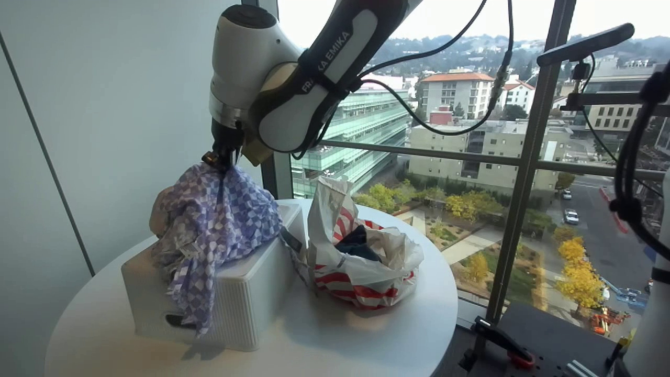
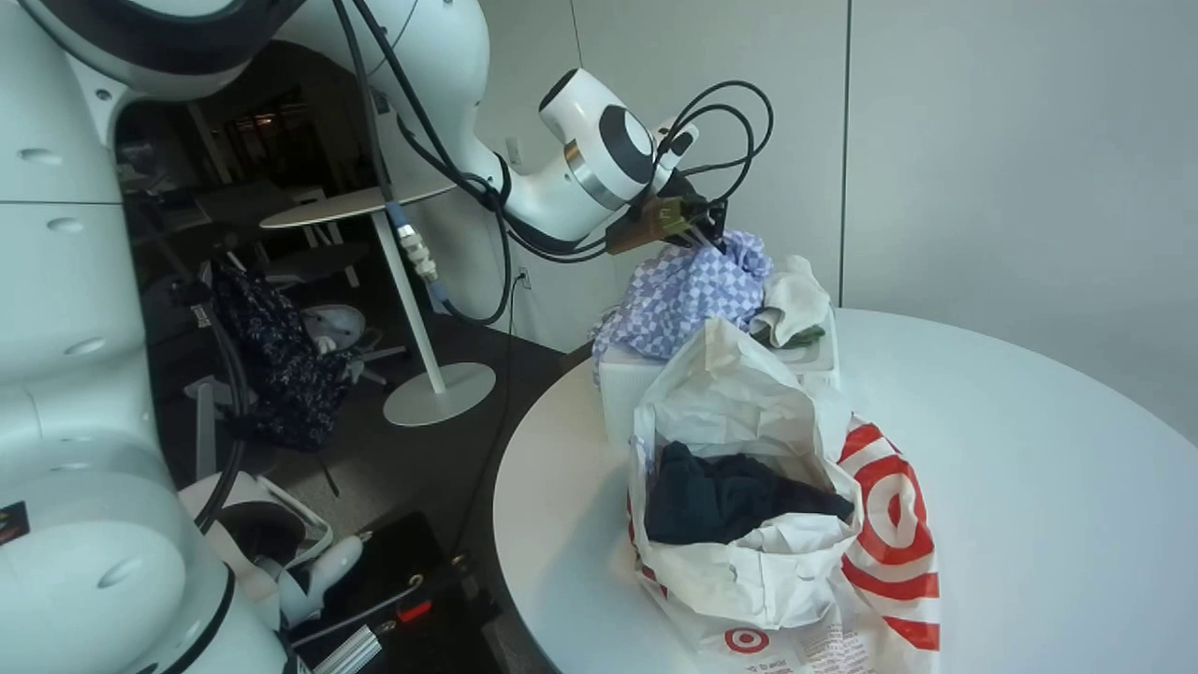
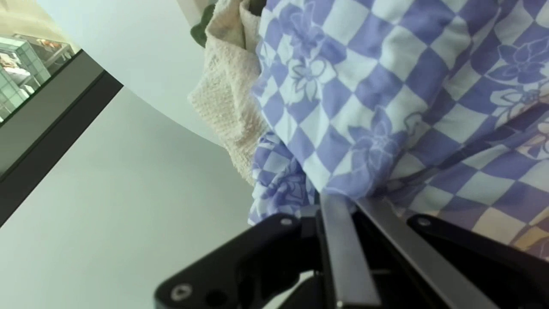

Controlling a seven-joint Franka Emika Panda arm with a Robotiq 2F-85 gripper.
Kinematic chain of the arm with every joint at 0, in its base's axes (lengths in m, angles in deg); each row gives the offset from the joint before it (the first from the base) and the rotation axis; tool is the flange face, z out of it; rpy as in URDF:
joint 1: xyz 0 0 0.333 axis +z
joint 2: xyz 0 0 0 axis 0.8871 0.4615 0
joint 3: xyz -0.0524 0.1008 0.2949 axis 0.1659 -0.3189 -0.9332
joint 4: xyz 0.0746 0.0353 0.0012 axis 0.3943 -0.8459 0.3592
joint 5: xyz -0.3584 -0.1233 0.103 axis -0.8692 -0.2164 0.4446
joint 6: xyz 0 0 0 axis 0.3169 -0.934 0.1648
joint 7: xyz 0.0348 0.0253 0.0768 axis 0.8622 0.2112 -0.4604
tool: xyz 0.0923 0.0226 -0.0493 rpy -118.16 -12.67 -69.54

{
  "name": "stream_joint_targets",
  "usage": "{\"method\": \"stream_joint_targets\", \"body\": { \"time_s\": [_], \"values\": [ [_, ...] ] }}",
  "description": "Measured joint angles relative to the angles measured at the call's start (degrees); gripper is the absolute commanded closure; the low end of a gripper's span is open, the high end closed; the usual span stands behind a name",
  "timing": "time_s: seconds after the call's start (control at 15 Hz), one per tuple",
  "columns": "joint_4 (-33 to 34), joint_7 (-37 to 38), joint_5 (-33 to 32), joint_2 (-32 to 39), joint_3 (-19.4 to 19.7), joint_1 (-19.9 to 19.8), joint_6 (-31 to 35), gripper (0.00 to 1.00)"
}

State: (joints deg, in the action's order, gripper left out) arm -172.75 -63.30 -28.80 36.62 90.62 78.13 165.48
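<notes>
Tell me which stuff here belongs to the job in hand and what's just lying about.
In the job:
gripper
purple checked cloth pinched in it
white container under that cloth

Probably just lying about, untouched by the gripper:
cream cloth
red-and-white striped bag
dark cloth inside the bag

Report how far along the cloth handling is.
Seemingly done: the dark cloth lies in the red-and-white bag. In hand: the gripper is shut on the checkered cloth, which drapes over the white box. Perhaps left: lifting that cloth clear, then handling the cream cloth, which lies ungripped beside it.
</notes>
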Motion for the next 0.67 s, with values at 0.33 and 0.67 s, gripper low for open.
{"method": "stream_joint_targets", "body": {
  "time_s": [0.33,0.67],
  "values": [
    [4.3,5.22,-1.21,-1.74,1.98,0.2,-0.44,0.99],
    [9.07,12.09,-3.85,-4.4,4.11,0.25,-1.94,0.99]
  ]
}}
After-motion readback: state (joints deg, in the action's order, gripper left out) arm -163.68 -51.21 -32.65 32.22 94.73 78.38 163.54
